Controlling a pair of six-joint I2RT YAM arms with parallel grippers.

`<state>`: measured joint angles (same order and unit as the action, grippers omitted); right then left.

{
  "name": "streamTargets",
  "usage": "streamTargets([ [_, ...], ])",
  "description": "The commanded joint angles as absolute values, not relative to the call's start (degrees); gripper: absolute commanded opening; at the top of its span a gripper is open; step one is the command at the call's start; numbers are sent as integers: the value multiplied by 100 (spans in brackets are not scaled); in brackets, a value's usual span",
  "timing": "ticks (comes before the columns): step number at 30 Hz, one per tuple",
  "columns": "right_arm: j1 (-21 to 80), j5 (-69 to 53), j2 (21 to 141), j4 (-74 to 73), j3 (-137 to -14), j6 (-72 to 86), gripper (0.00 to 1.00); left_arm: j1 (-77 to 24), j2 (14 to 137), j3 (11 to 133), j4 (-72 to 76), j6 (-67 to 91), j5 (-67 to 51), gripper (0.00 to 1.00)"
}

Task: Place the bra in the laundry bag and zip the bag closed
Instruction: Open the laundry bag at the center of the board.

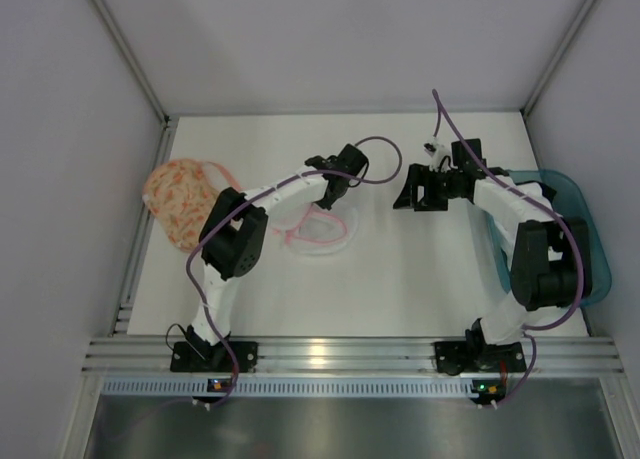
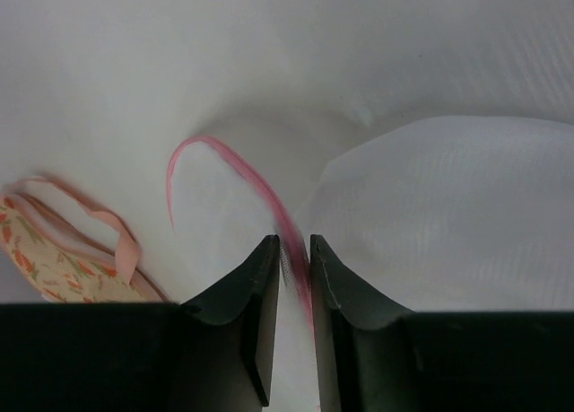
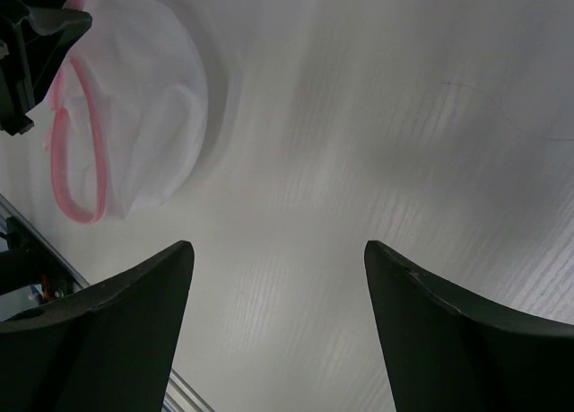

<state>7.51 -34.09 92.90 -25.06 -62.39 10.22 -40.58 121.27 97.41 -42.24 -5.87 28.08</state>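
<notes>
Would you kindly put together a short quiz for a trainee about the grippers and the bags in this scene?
1. True or false: the right gripper is holding the laundry bag.
2. What does the left gripper pinch? A) the pink rim of the white pouch; B) a purple cable; C) a black strap.
3. Fill in: the teal tub lies on the robot's ____ side.
Key: 1 false, it is open and empty; 2 A; 3 right.
</notes>
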Motion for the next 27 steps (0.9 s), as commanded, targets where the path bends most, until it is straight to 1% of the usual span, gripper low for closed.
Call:
streamTargets([
  [1, 826, -3393, 9044, -2364, -6451, 1046, 78, -4061, 11884, 9782, -4263, -615, 3138, 25],
  [4, 826, -3366, 8965, -2373, -6451, 1046, 78, -4061, 11603, 9826, -4254, -598, 2980, 3],
  [5, 826, -3358, 8974, -2390, -6460, 1037, 78, -4061, 11515, 9870, -4254, -563, 2919, 0],
  [7, 817, -3331, 8921, -2399, -6477, 1046, 78, -4061, 11304, 9879, -4202, -466, 2576, 0],
  [9, 809, -3314, 8877, -2417, -6478, 1037, 78, -4061, 10795, 9695, -3869, -378, 2225, 0],
  [10, 817, -3305, 8851, -2408, -6486, 1020, 78, -4061, 10541, 9564, -3684, -343, 1789, 0],
  [12, 809, -3287, 8824, -2382, -6478, 1020, 77, -4061, 9864, 9089, -3078, -316, 1216, 0],
  [13, 800, -3287, 8816, -2382, -6469, 1011, 77, -4061, 9687, 8853, -2954, -351, 613, 0],
  [15, 800, -3278, 8780, -2373, -6460, 985, 77, -4061, 9092, 8510, -2428, -308, 125, 0],
  [16, 791, -3270, 8763, -2382, -6469, 967, 77, -4061, 8862, 8021, -2113, -273, -199, 0],
  [17, 782, -3270, 8754, -2382, -6469, 967, 77, -4052, 8590, 7737, -1814, -229, -254, 0],
  [18, 774, -3270, 8754, -2399, -6477, 958, 77, -4052, 8134, 7447, -1149, -133, -272, 0],
  [19, 765, -3278, 8754, -2426, -6512, 958, 77, -4017, 7895, 6922, -925, -36, -246, 0],
  [20, 765, -3287, 8737, -2426, -6521, 958, 77, -3999, 7719, 6691, -723, -18, -116, 0],
  [21, 765, -3296, 8719, -2417, -6513, 949, 77, -3973, 7421, 6480, -486, 444, -1, 0],
  [23, 765, -3313, 8684, -2373, -6495, 958, 76, -3816, 7164, 5919, -431, 833, 272, 0],
  [27, 756, -3375, 8684, -2329, -6460, 1002, 75, -3525, 6470, 5064, -492, 2096, 633, 0],
])
